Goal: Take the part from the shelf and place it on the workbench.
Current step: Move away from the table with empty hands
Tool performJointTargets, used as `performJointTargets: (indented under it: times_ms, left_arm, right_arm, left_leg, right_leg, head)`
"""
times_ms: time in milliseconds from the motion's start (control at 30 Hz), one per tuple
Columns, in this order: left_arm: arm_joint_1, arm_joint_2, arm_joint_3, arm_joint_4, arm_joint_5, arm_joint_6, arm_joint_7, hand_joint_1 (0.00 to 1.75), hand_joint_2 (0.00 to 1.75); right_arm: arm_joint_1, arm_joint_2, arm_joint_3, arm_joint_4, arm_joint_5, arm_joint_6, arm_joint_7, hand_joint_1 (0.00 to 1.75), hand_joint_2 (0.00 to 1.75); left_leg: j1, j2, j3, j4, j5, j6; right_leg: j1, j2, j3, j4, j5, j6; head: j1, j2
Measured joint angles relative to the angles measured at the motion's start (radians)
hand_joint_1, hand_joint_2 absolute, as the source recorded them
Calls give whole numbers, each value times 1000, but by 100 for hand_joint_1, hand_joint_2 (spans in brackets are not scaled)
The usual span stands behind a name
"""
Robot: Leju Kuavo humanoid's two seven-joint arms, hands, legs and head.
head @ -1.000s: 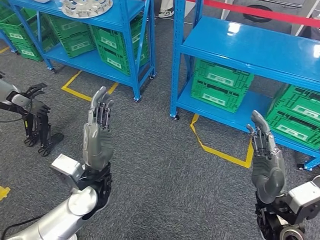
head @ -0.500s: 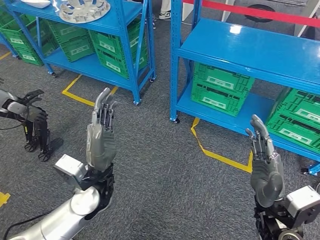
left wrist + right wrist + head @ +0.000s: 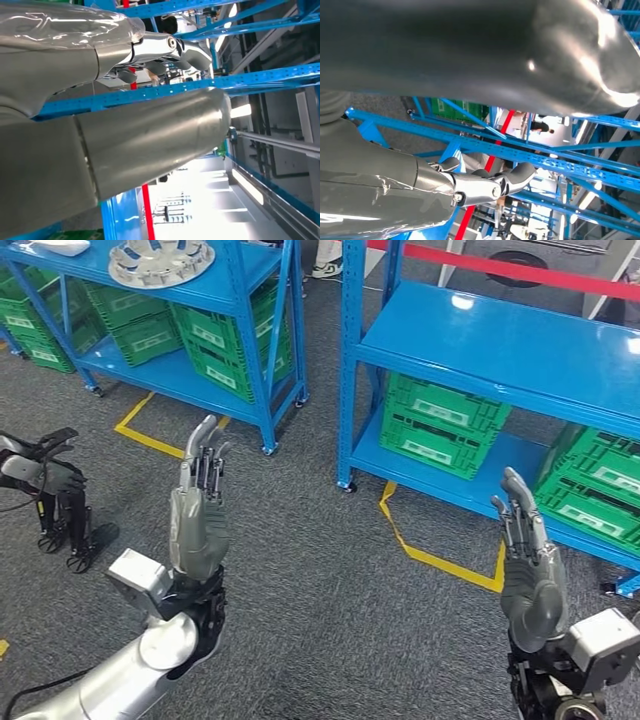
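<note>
Part [image 3: 161, 261] on left shelf's [image 3: 249, 270] top; crates [image 3: 441, 418] under right shelf [image 3: 521, 345]; hands [image 3: 198, 520] before them.

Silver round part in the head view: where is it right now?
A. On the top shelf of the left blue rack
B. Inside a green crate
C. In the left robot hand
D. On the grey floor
A: the silver round part lies on the top shelf of the left blue rack, while the left robot hand and right robot hand are raised, holding nothing.

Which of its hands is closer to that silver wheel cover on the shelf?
Left. The left hand is raised below the wheel cover; the right hand is far across the aisle.
</note>
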Motion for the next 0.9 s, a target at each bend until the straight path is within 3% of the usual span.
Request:
performJointTargets:
  times_ms: [33,100,367,700,900]
  left_arm:
    - [0,0,0,0,0,0,0,0,0]
    - [0,0,0,0,0,3,0,0,0]
    - [1,0,0,0,-1,9,0,0,0]
    - [2,2,0,0,-3,9,-2,0,0]
    - [3,8,0,-2,-5,9,-2,0,0]
  right_arm:
    - [0,0,0,0,0,0,0,0,0]
    - [0,0,1,0,0,-1,0,0,0]
    - [-1,0,2,0,-9,-6,0,0,0]
    - [-1,0,5,0,-18,0,0,0,0]
    - [-1,0,7,-1,-24,5,-2,0,0]
  left_leg:
    - [-1,-1,1,0,-1,2]
    - [-2,-1,1,0,-4,7]
    - [-2,-2,3,0,-8,15]
    - [-8,-2,8,-1,-10,19]
    - [-7,1,19,-13,-13,32]
  right_leg:
    - [0,0,2,-3,0,-3]
    - [0,-1,6,-11,1,1]
    - [-1,-2,14,-25,3,35]
    - [-5,-2,17,-26,3,43]
    - [-9,0,18,-25,-7,54]
  head:
    - [1,0]
    - [1,0]
    - [1,0]
    - [1,0]
    - [0,0]
